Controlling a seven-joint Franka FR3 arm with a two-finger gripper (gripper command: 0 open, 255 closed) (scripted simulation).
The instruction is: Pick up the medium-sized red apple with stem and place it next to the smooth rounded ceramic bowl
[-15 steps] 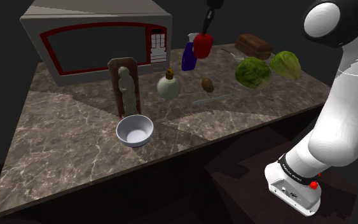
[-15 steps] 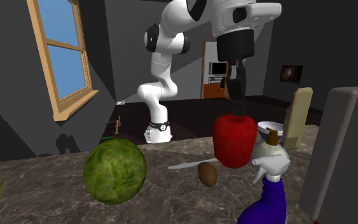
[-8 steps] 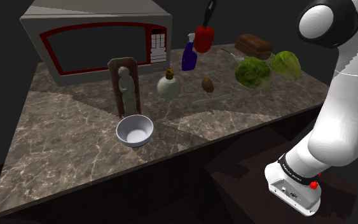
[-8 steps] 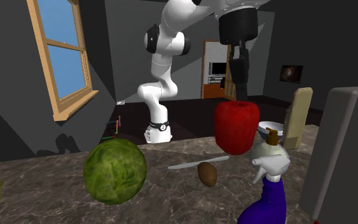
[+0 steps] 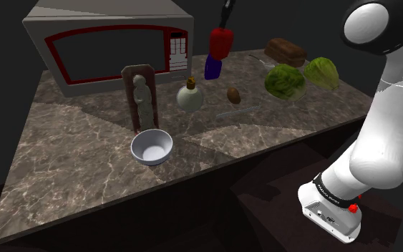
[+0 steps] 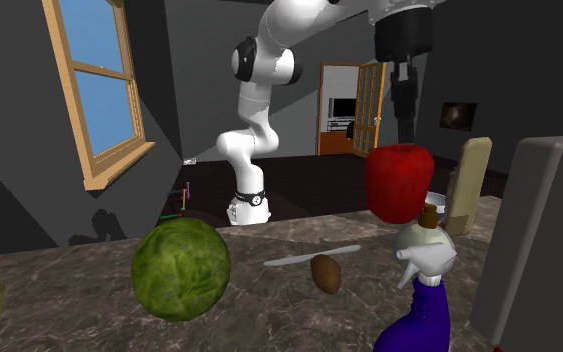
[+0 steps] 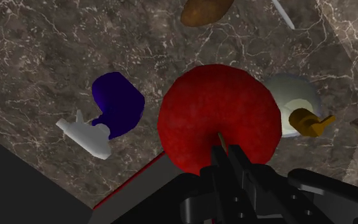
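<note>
Hanging stem-up under the gripper (image 5: 224, 27), the red apple (image 5: 221, 44) is in the air above the blue spray bottle (image 5: 212, 69), its long axis upright. My fingers (image 7: 220, 167) are pinched on its top, right at the stem, which the wrist view gives me. A round white flask (image 5: 190, 97) stands between it and the white bowl (image 5: 152, 147), with a brown potato (image 5: 233, 94) near. The shoulder view places that bowl well apart, toward the marble counter's (image 5: 78, 165) near edge.
</note>
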